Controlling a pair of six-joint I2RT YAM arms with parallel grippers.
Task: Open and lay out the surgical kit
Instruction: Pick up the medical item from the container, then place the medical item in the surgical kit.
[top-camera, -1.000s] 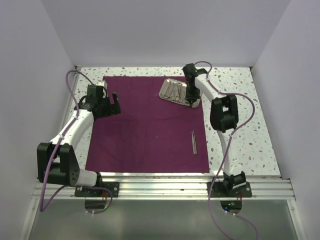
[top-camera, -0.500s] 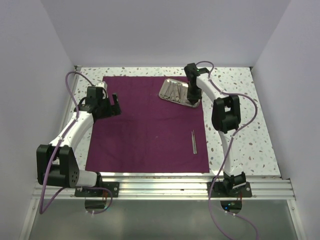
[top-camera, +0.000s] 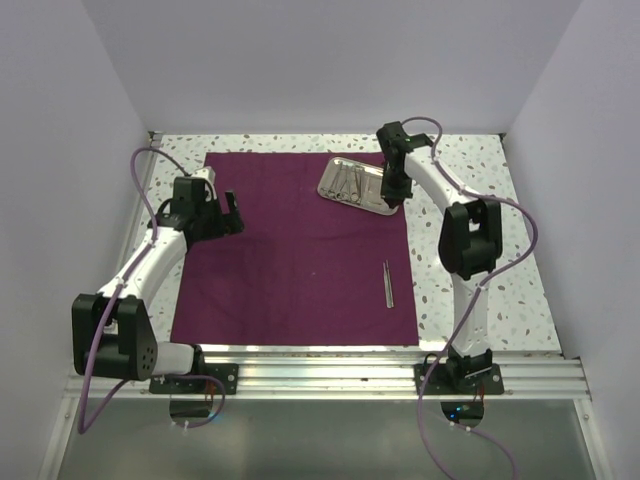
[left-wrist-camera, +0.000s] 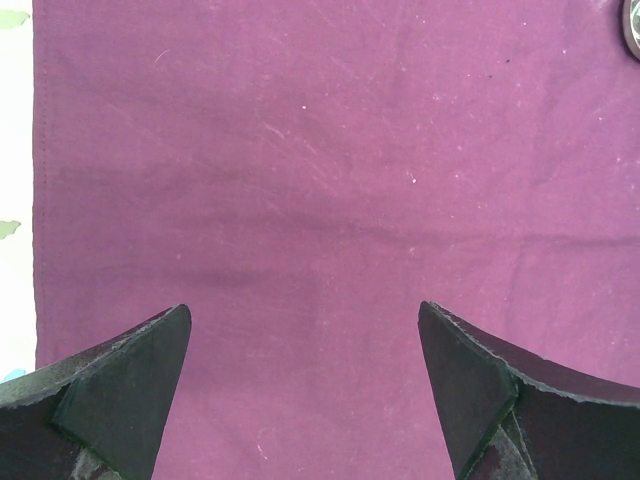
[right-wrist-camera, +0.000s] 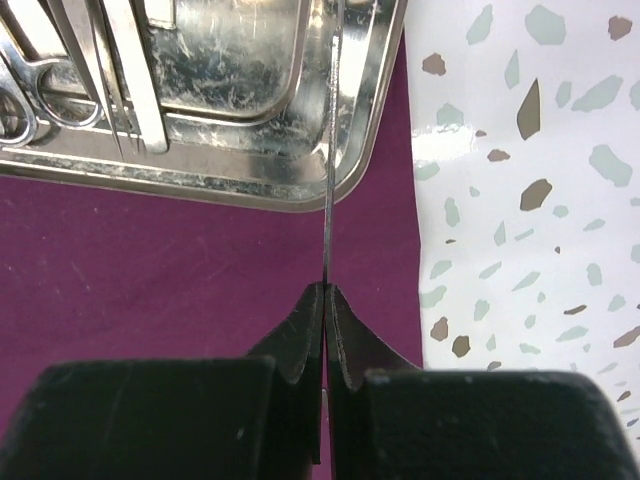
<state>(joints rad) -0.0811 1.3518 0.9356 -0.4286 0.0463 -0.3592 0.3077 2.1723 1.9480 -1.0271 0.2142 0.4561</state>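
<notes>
The dark purple cloth lies spread flat on the table. The steel tray sits at its far right corner, with ring-handled scissors and tweezers inside. One pair of slim tweezers lies on the cloth near its right edge. My right gripper hovers at the tray's right end, shut on a thin silver instrument seen edge-on, reaching over the tray rim. My left gripper is open and empty above the cloth's left part.
Speckled white tabletop borders the cloth on the right and far side, and shows as a strip in the left wrist view. Plain walls close in the left, far and right sides. The rail with the arm bases runs along the near edge.
My right gripper has shifted slightly right and away at the tray's right end. My left gripper has stayed in place. The tweezers on the cloth have not moved.
</notes>
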